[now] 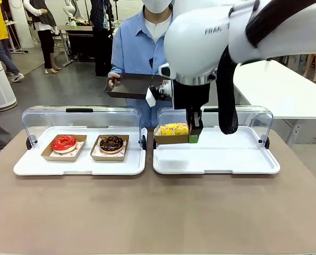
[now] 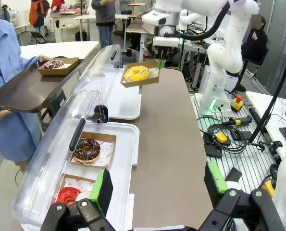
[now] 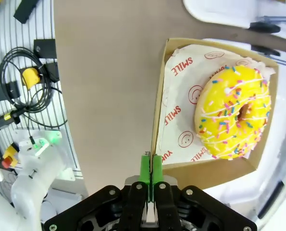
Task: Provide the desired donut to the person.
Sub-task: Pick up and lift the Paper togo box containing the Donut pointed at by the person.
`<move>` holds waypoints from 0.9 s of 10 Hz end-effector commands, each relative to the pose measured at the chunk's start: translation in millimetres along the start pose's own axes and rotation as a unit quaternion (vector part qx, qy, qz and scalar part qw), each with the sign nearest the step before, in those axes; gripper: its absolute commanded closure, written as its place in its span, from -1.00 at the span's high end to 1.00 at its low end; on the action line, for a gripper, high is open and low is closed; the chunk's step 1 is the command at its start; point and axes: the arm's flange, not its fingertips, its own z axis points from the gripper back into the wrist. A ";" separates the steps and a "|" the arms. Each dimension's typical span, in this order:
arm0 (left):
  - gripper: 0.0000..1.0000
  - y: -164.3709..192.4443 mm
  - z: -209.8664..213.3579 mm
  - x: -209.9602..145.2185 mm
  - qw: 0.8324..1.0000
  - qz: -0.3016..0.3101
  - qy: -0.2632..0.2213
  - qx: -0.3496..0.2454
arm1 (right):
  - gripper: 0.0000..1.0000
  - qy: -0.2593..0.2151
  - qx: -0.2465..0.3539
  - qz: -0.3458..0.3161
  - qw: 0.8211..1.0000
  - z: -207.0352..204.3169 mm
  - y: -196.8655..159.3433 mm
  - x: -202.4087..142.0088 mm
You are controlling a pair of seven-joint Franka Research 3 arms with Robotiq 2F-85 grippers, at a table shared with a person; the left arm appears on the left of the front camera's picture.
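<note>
The right gripper (image 1: 194, 137) has its jaws pinched flat on the near wall of a cardboard tray (image 3: 158, 110) carrying the yellow sprinkled donut (image 3: 234, 112), and the tray hangs clear above the right display tray (image 1: 216, 159) rather than resting in it. Seen from the right wrist, the donut lies off to one side of the jaws, so the load sits cantilevered from a single edge grip and the cardboard could sag or swing.

The person (image 1: 142, 48) stands at the far side of the surface, directly beyond this tray, holding a dark serving tray (image 1: 131, 85) out with a hand (image 1: 113, 81) on its edge. From the left wrist camera, a dark donut in its own box (image 2: 58, 65) already rests on that serving tray. The carry therefore runs straight away from the robot, over the raised clear lid (image 1: 253, 114), with the right arm the nearer one by far.

The left gripper (image 2: 157, 185) has its jaws spread wide with nothing between them, off to the left of the left display tray (image 1: 78, 162) where the red donut (image 1: 64, 143) and the chocolate donut (image 1: 111, 143) sit side by side
</note>
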 end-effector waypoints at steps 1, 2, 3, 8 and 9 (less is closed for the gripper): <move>1.00 -2.1 1.1 1.3 1.000 -0.002 -0.001 -0.001 | -1.00 0.006 -0.015 -0.006 1.000 14.6 7.5 -2.7; 1.00 -2.1 1.1 1.3 1.000 -0.002 -0.001 -0.001 | -1.00 0.006 -0.012 -0.006 1.000 17.1 9.5 -3.4; 1.00 -2.1 1.1 1.3 1.000 -0.002 -0.001 -0.001 | -1.00 0.008 -0.003 0.001 1.000 14.9 13.9 -4.4; 1.00 -2.1 1.1 1.3 1.000 -0.002 -0.001 -0.001 | -1.00 -0.003 -0.013 0.002 1.000 21.9 9.2 -2.1; 1.00 -2.1 1.1 1.3 1.000 -0.002 -0.001 -0.001 | -1.00 -0.003 -0.013 0.002 1.000 21.9 9.2 -2.1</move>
